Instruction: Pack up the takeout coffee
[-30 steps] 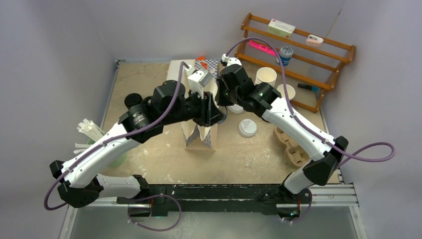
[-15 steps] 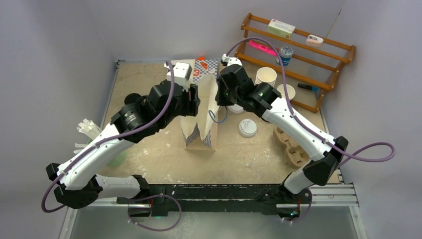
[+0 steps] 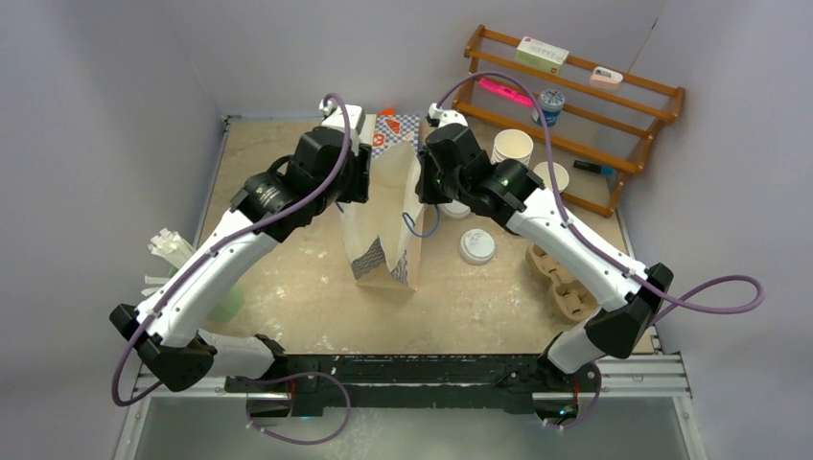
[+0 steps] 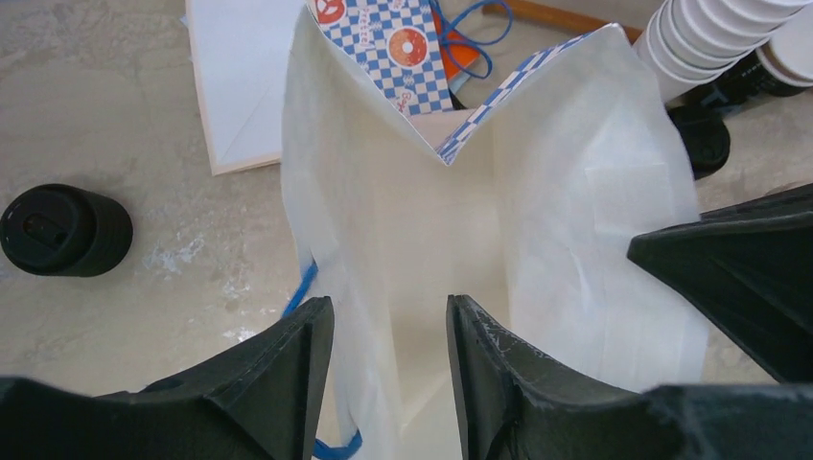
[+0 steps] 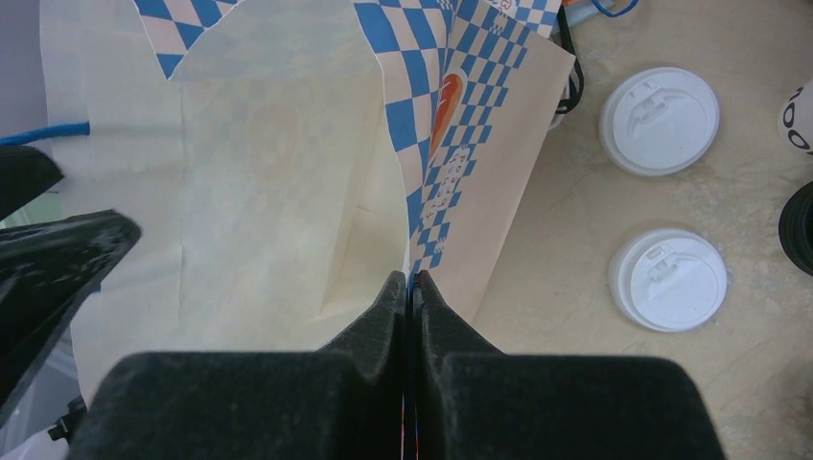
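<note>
Right gripper (image 5: 410, 283) — clamped flat on wall of paper bag (image 5: 259, 172). Left gripper (image 4: 388, 316) — spread open astride opposite wall, gripped nothing. Noted short stack of black cup (image 4: 62, 230) lids outside, left of bag.

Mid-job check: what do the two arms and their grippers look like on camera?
The left arm and right arm have white link shells, black joint housings and a looping purple cable each. The left gripper and right gripper have matte black wedge fingers, lightly scuffed.
</note>
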